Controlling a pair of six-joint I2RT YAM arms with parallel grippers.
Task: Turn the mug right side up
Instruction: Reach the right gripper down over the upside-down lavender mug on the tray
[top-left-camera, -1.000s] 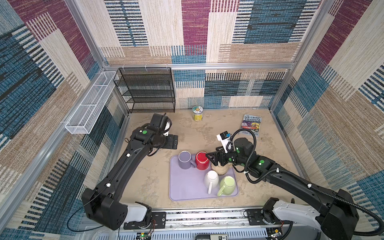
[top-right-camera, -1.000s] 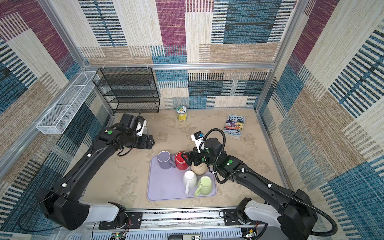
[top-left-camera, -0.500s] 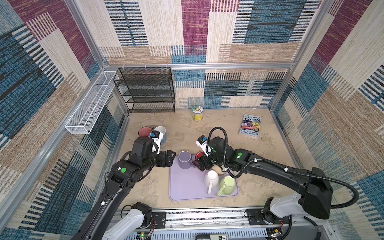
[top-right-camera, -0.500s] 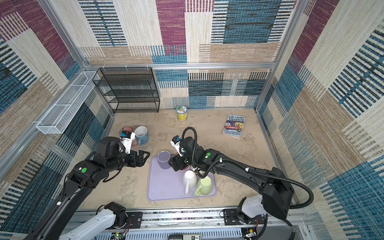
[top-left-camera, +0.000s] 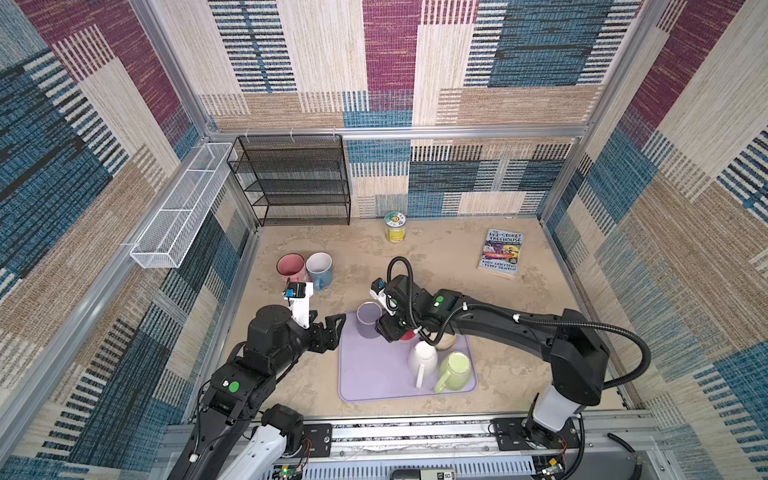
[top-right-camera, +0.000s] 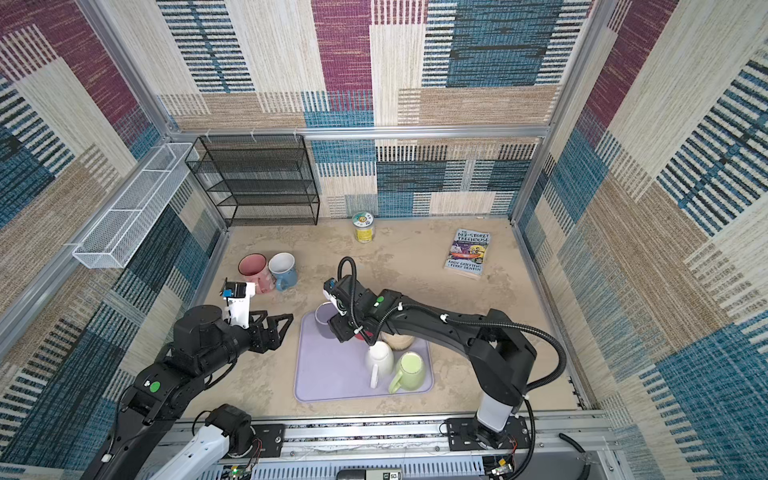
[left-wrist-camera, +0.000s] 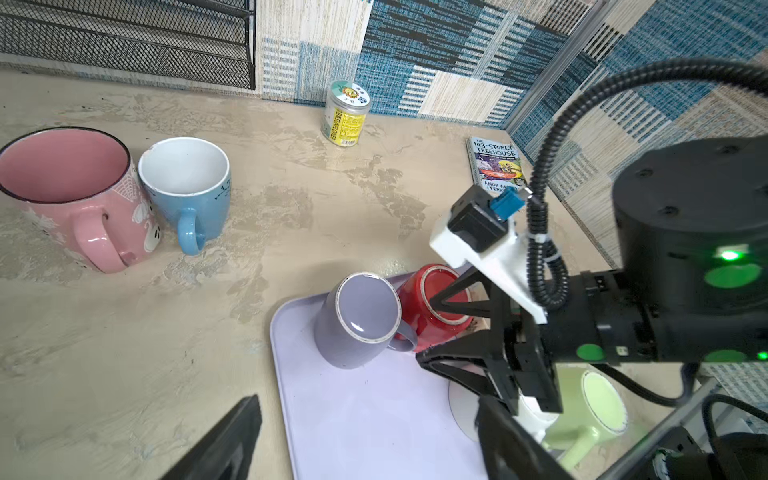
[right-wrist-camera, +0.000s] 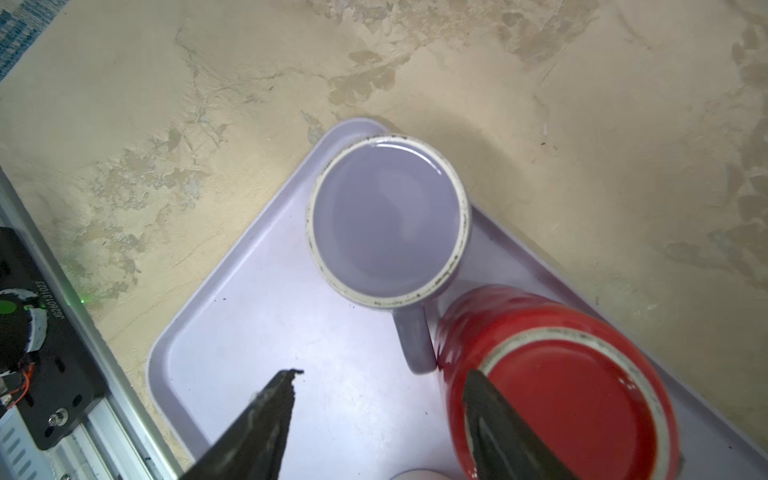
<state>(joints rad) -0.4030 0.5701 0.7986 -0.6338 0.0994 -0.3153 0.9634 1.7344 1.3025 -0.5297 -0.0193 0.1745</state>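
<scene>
On a lilac tray (top-left-camera: 374, 382) (top-right-camera: 328, 378), a purple mug (top-left-camera: 369, 318) (right-wrist-camera: 386, 216), a red mug (left-wrist-camera: 432, 299) (right-wrist-camera: 561, 374), a white mug (top-left-camera: 423, 358) and a green mug (top-left-camera: 455, 365) stand upside down. My right gripper (right-wrist-camera: 380, 374) (top-left-camera: 386, 332) hangs open over the red mug. One finger crosses the red mug's base and the other is over bare tray beside the purple mug's handle. It grips nothing. My left gripper (top-left-camera: 334, 332) (left-wrist-camera: 368, 401) is open and empty, just left of the tray's far-left corner.
A pink mug (top-left-camera: 291, 266) and a blue mug (top-left-camera: 320, 268) stand upright at the back left. A yellow can (top-left-camera: 395, 226), a book (top-left-camera: 503, 251), a black wire shelf (top-left-camera: 295, 178) and a white wire basket (top-left-camera: 183, 208) line the back and the walls.
My left arm pulled back from the back left to the tray's left edge, uncovering the pink and blue mugs. My right gripper moved left over the red mug and its jaws narrowed.
</scene>
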